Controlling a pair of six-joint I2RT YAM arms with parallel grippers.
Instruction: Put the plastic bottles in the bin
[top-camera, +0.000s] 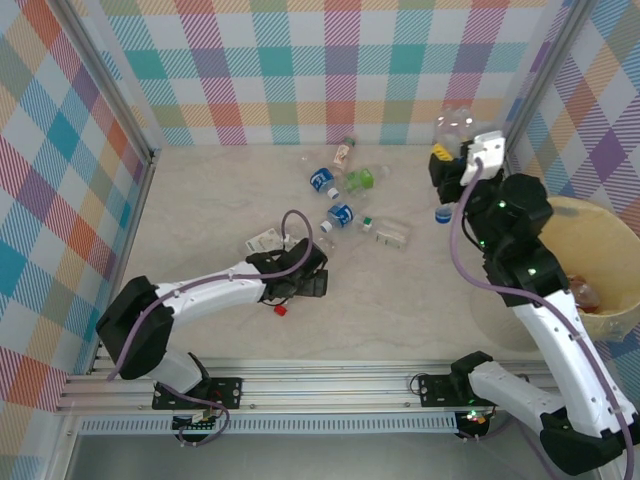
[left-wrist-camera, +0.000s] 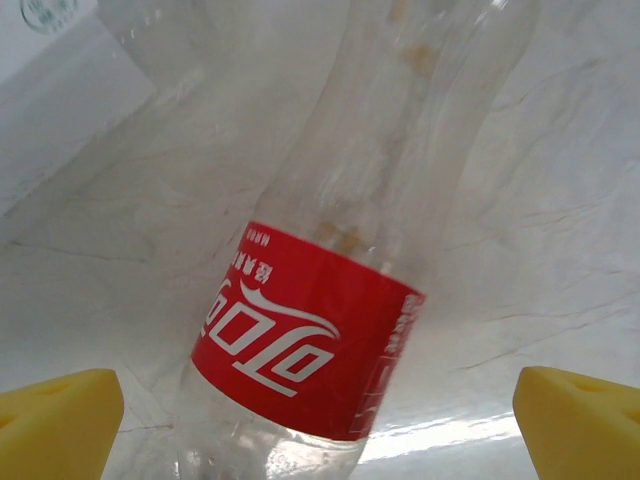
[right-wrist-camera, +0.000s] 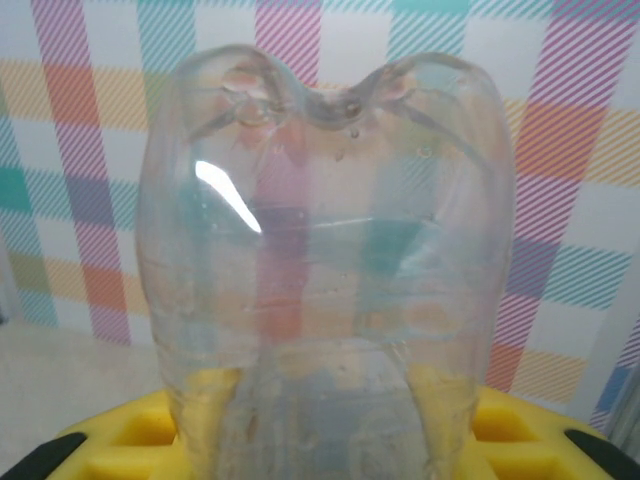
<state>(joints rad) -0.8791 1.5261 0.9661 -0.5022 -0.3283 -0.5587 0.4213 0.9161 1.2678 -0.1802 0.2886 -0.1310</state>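
Showing lobed base, clear bottle (right-wrist-camera: 325, 260) held in right fingers (right-wrist-camera: 505, 425).

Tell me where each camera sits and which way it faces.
Top external: above and behind the robot, looking down on the table, scattered bottles and bin; left arm and right arm show.
Left wrist: on the left arm, looking down at a red-labelled bottle on the table; open left fingers show.
Right wrist: faces the plaid wall; right fingers shut on a clear bottle.
Shared: top external and right wrist both show that clear bottle.
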